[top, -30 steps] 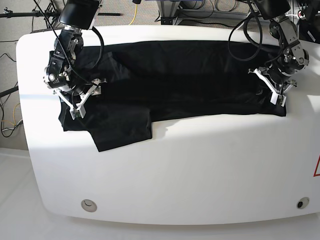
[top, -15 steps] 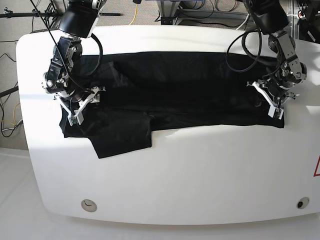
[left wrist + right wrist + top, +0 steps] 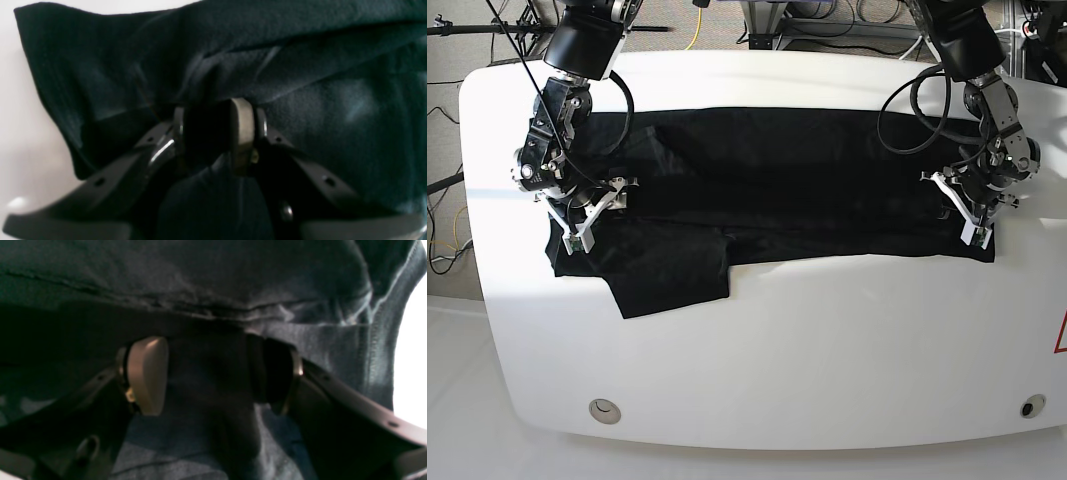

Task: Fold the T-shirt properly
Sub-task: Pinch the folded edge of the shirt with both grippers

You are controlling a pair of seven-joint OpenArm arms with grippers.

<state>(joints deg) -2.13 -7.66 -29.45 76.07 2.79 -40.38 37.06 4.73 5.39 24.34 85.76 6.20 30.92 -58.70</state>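
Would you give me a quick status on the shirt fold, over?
Left gripper shut on T-shirt. Right gripper open above it. Shirt spread across table, one sleeve hanging forward. Nothing in the way.

T-shirt (image 3: 777, 175) plain black, no print; table (image 3: 827, 340) white; end effector pads (image 3: 148, 375) beige.

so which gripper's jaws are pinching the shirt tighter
The left gripper: its jaws are narrowly shut on the T-shirt. The right gripper is open above the shirt.
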